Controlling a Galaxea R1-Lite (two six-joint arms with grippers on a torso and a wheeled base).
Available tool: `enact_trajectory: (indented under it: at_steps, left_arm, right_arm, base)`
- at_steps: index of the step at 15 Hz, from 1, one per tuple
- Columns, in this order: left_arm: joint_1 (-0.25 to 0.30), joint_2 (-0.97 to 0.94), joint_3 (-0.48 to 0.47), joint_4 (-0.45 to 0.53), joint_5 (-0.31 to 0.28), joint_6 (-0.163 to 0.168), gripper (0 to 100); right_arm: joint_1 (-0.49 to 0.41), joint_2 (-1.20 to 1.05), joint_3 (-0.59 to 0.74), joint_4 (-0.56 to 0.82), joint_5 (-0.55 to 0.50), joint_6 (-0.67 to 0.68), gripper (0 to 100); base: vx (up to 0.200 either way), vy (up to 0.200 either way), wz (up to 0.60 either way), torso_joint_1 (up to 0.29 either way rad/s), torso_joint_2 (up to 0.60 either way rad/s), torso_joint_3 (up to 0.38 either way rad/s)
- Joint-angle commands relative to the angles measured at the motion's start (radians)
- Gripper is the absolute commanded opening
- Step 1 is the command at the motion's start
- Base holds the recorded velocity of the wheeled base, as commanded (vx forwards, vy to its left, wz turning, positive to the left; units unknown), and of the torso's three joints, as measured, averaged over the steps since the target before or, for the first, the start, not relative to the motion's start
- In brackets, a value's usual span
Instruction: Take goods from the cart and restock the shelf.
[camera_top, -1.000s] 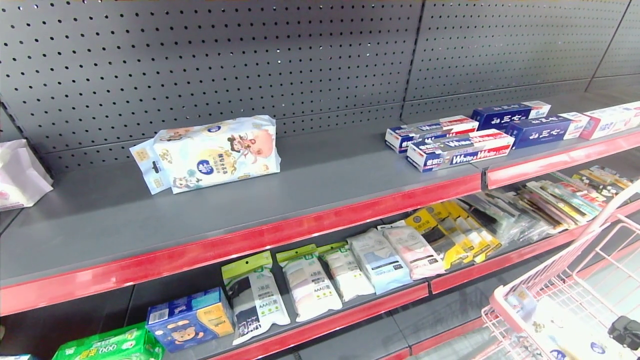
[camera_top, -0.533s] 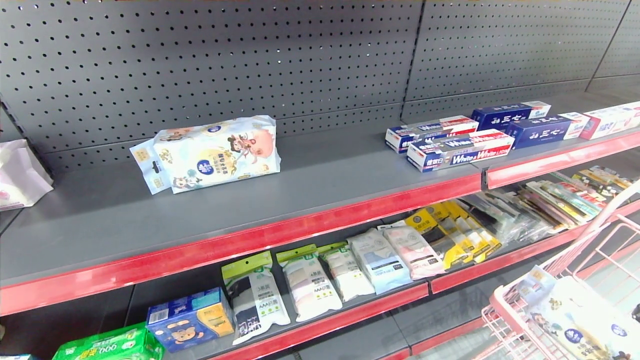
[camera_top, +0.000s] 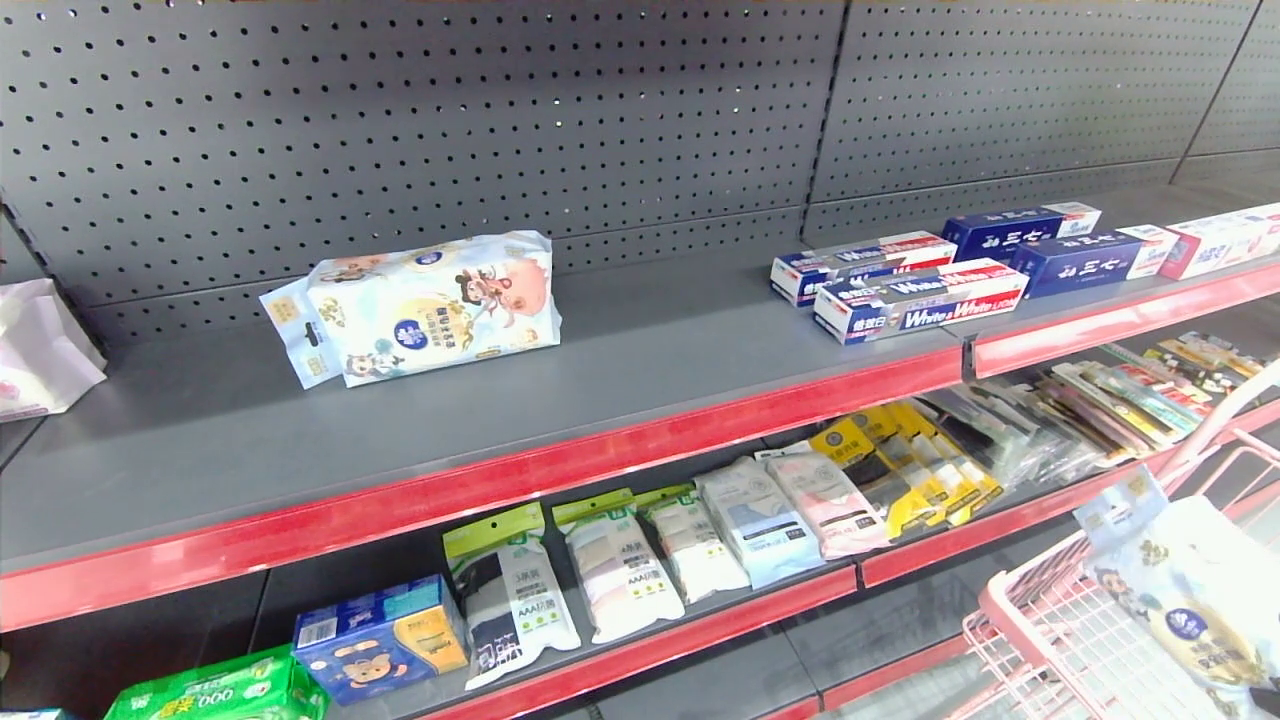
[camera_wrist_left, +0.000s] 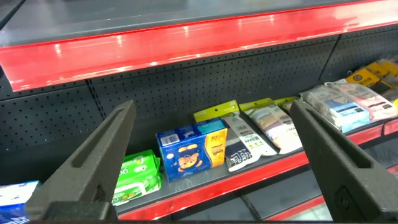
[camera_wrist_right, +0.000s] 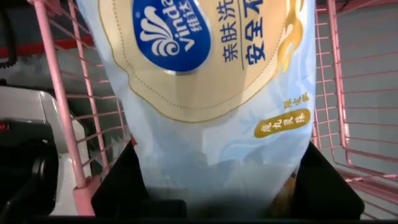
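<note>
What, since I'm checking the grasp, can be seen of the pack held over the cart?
The pack is a soft, film-wrapped bundle, white and pale blue, printed with cartoon figures, a round blue emblem and a beige panel, with a flat tab at its upper end. It hangs tilted over the pink wire cart, its lower end clamped between the dark fingers of the right tool.

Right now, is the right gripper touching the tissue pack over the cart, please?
Touching. The right wrist view shows the tissue pack pinched between the right gripper's dark fingers, no gap either side.
</note>
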Motion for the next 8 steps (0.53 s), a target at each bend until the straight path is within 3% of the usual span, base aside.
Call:
enact_trajectory:
  at_steps: [1,3,5,8]
  left_arm:
    - [0.000,0.001,0.000,0.000,0.000,0.000,100]
    - [0.000,0.001,0.000,0.000,0.000,0.000,100]
    - [0.000,0.001,0.000,0.000,0.000,0.000,100]
    - [0.000,0.001,0.000,0.000,0.000,0.000,100]
  right_arm:
    - [0.120,-0.196,0.010,-0.011,-0.016,0.157,0]
    - [0.315,-0.341,0.007,-0.035,-0.158,0.355,0]
    - [0.576,-0.464,-0.001,-0.028,-0.350,0.581,0]
    - [0.761,-0.550,-0.026,-0.035,-0.505,0.628,0]
  base:
    - [0.000,0.000,0.00,0.000,0.00,0.000]
    - [0.000,0.000,0.00,0.000,0.00,0.000]
    - [0.000,0.000,0.00,0.000,0.00,0.000]
    - [0.000,0.000,0.00,0.000,0.00,0.000]
